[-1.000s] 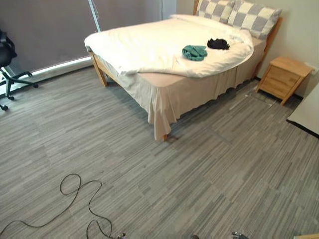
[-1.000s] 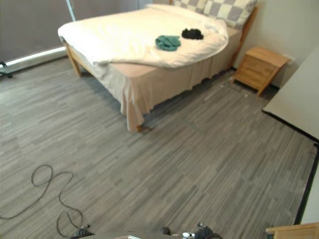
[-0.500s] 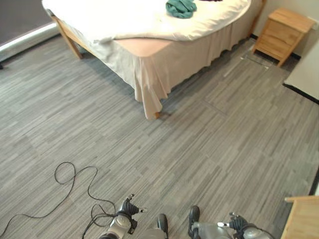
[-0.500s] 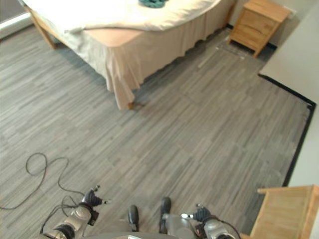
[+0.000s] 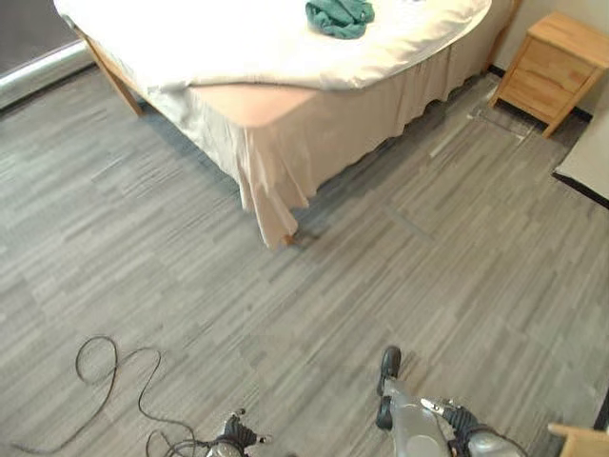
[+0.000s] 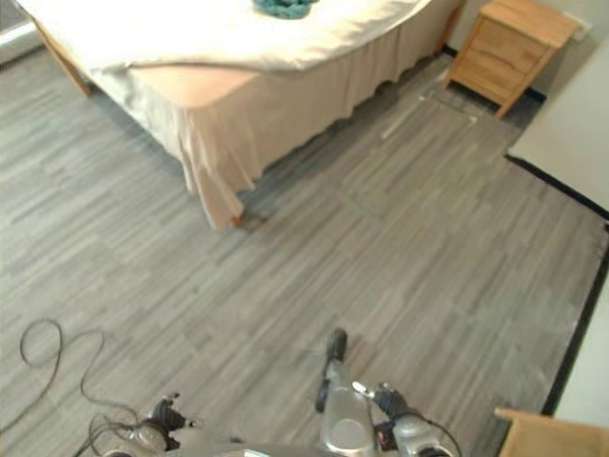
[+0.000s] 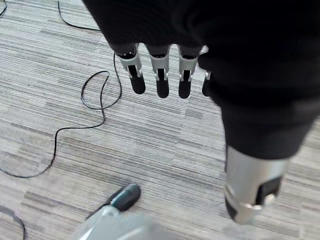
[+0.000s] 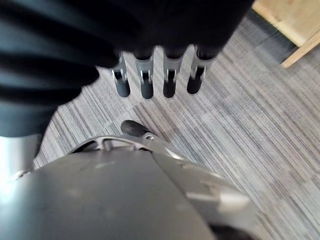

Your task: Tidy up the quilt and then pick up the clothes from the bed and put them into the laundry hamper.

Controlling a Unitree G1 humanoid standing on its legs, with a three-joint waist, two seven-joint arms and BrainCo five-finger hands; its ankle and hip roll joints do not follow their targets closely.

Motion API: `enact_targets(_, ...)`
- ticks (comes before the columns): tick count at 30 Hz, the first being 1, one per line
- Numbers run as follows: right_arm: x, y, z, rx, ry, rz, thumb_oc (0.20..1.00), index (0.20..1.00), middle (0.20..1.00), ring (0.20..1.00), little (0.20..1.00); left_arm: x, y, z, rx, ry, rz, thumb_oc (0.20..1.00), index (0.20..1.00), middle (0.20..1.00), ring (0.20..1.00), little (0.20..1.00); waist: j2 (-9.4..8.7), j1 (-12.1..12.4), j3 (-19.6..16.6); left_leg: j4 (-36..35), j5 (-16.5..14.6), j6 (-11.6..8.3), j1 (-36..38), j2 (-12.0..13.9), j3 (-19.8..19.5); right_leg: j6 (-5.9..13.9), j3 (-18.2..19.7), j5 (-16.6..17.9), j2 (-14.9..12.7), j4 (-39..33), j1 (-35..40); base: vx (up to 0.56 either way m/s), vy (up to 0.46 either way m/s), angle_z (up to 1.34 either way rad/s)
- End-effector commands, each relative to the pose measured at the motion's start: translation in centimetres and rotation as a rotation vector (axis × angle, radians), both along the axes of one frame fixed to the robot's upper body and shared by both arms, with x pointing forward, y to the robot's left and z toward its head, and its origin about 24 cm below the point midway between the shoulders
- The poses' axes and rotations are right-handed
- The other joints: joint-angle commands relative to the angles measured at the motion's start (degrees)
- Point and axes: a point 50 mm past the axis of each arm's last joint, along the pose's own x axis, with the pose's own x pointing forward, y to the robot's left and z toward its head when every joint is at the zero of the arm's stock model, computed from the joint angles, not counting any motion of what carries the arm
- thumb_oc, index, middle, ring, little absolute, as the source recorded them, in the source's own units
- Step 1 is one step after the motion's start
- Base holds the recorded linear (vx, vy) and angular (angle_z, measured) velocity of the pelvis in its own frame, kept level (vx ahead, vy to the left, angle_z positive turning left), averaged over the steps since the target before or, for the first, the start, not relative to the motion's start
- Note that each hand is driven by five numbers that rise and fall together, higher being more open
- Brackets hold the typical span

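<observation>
Nothing of the job looks started from where I stand: the white quilt (image 5: 266, 43) lies rumpled and askew across the bed (image 5: 314, 119), pulled back so the near corner of the mattress shows bare above the beige bed skirt (image 5: 276, 181), and a teal garment (image 5: 339, 16) sits on the quilt toward the bed's far side, well apart from the robot. No laundry hamper is to be seen, so that part is all ahead. The left hand (image 7: 160, 75) hangs over the floor with its fingers straight and relaxed, holding nothing; the right hand (image 8: 157, 75) hangs the same way, fingers loose and empty. Between the robot and the bed's near corner runs a broad stretch of bare grey floor (image 5: 447, 248), good room to walk up. A wooden nightstand (image 5: 557, 57) stands just beside the bed's far side, and a pale wooden piece (image 6: 552, 433) juts in low by the right hand, which I judge worth skirting
</observation>
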Motion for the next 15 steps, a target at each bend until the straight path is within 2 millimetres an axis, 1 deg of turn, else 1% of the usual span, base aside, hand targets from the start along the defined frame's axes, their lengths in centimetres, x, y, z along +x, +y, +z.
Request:
enact_targets(1,-1.1,1.5,-0.6,0.013,0.040,0.079,1.000,1.000,1.000,1.000,1.000,2.7,0.6,1.1,0.031,-0.103,-0.035,1.000,1.000,1.000,1.000,1.000,-1.28,3.3,2.4,20.4,18.0,2.96,-5.9,1.8,-2.1,-1.08,1.3,-3.4,3.6,-5.7,5.9,0.59,-0.478,-0.31)
enact_targets(2,0.4,1.3,-0.1,-0.008,0.006,0.098,1.000,1.000,1.000,1.000,1.000,3.9,0.5,1.5,0.031,-0.145,-0.025,1.000,1.000,1.000,1.000,1.000,-3.27,5.6,3.4,24.8,14.2,4.84,-13.0,1.0,-2.1,-2.18,3.0,-5.6,4.2,-7.1,9.8,0.53,-0.320,-0.56)
enact_targets(3,0.4,1.3,-0.1,-0.008,0.006,0.098,1.000,1.000,1.000,1.000,1.000,3.9,0.5,1.5,0.031,-0.145,-0.025,1.000,1.000,1.000,1.000,1.000,-3.18,5.7,3.5,25.0,14.1,4.85,-13.0,1.2,-2.0,-2.19,3.1,-5.6,4.3,-7.1,9.9,0.52,-0.177,-0.78)
enact_targets(4,1.1,1.4,0.1,-0.020,-0.010,0.122,1.000,1.000,1.000,1.000,1.000,4.3,0.4,1.6,0.031,-0.156,-0.023,1.000,1.000,1.000,1.000,1.000,-4.74,6.9,3.7,22.3,13.2,5.58,-15.7,-0.4,-0.4,-2.37,3.8,-6.5,3.6,-7.7,11.3,0.55,0.053,-1.12)
enact_targets(5,1.5,1.5,0.3,-0.029,-0.020,0.155,1.000,1.000,1.000,1.000,1.000,4.1,0.1,1.5,0.013,-0.160,-0.016,1.000,1.000,1.000,1.000,1.000,-4.90,9.1,2.9,11.7,12.2,5.48,-19.2,-2.1,1.5,-1.68,6.1,-8.3,3.8,-8.4,14.7,0.56,0.051,-0.99)
enact_targets(6,1.5,1.5,0.3,-0.029,-0.020,0.155,1.000,1.000,1.000,1.000,1.000,4.1,0.1,1.5,0.013,-0.159,-0.016,1.000,1.000,1.000,1.000,1.000,-4.95,9.3,3.0,11.5,12.2,5.50,-18.9,-2.1,1.7,-1.66,6.3,-8.3,3.8,-8.4,14.8,0.89,0.164,-0.98)
enact_targets(7,1.8,1.4,0.4,-0.035,-0.032,0.169,1.000,1.000,1.000,1.000,1.000,3.6,-0.1,1.3,0.005,-0.146,-0.024,1.000,1.000,1.000,1.000,1.000,-4.48,10.5,1.5,-4.8,12.9,6.16,-20.0,-4.3,5.7,-0.51,7.0,-10.9,4.8,-8.4,18.0,0.74,0.132,-0.69)
enact_targets(8,2.0,1.5,0.5,-0.034,-0.039,0.177,1.000,1.000,1.000,1.000,1.000,3.6,-0.1,1.3,0.004,-0.148,-0.023,1.000,1.000,1.000,1.000,1.000,-3.97,10.6,1.0,-12.4,15.2,5.64,-20.2,-4.6,10.4,-0.33,6.9,-13.0,6.1,-8.4,20.4,0.74,0.132,-0.76)
enact_targets(9,2.0,1.5,0.5,-0.034,-0.039,0.177,1.000,1.000,1.000,1.000,1.000,3.6,-0.1,1.3,0.004,-0.148,-0.023,1.000,1.000,1.000,1.000,1.000,-4.07,10.7,1.1,-12.9,15.4,5.65,-19.7,-4.7,10.6,-0.29,7.0,-13.1,6.0,-8.4,20.6,0.67,0.074,-0.62)
enact_targets(10,1.6,1.6,0.3,-0.029,-0.025,0.183,1.000,1.000,1.000,1.000,1.000,3.0,0.2,1.1,0.004,-0.126,-0.011,1.000,1.000,1.000,1.000,1.000,-4.14,10.7,0.1,-18.0,16.4,5.39,-19.3,-5.6,18.9,-0.21,6.9,-15.3,8.2,-8.4,24.3,0.42,0.038,-0.28)
enact_targets(11,1.6,1.6,0.3,-0.029,-0.025,0.183,1.000,1.000,1.000,1.000,1.000,3.0,0.2,1.1,0.004,-0.126,-0.011,1.000,1.000,1.000,1.000,1.000,-4.17,10.8,0.2,-18.1,16.4,5.40,-19.2,-5.7,18.9,-0.19,6.9,-15.3,8.2,-8.4,24.4,0.83,0.110,0.02)
enact_targets(12,1.3,2.0,0.1,-0.024,-0.011,0.212,1.000,1.000,1.000,1.000,1.000,2.3,0.7,1.0,0.001,-0.114,0.024,1.000,1.000,1.000,1.000,1.000,-4.97,12.0,-1.5,-21.7,14.5,8.41,-15.8,-8.3,20.5,1.25,6.1,-15.3,8.7,-4.2,25.6,0.64,0.130,0.01)
enact_targets(13,1.1,2.3,0.1,-0.020,-0.011,0.224,1.000,1.000,1.000,1.000,1.000,1.7,0.9,0.9,0.007,-0.092,0.029,1.000,1.000,1.000,1.000,1.000,-5.47,11.9,-2.0,-23.2,13.5,9.87,-13.6,-10.0,20.2,4.24,4.3,-13.1,7.6,3.4,24.3,0.79,0.223,0.29)
enact_targets(14,1.0,2.4,0.0,-0.023,-0.001,0.226,1.000,1.000,1.000,1.000,1.000,1.8,0.9,0.9,0.003,-0.095,0.040,1.000,1.000,1.000,1.000,1.000,-5.42,11.2,-1.9,-24.1,12.4,11.37,-11.5,-11.5,19.5,7.92,2.9,-10.7,5.0,11.9,21.8,0.38,0.151,0.39)
enact_targets(15,1.0,2.4,0.0,-0.023,-0.001,0.226,1.000,1.000,1.000,1.000,1.000,1.8,0.9,0.9,0.003,-0.095,0.040,1.000,1.000,1.000,1.000,1.000,-5.43,11.2,-1.9,-24.1,12.4,11.38,-11.5,-11.5,19.5,7.93,2.9,-10.8,4.9,11.9,21.8,0.44,0.186,0.82)
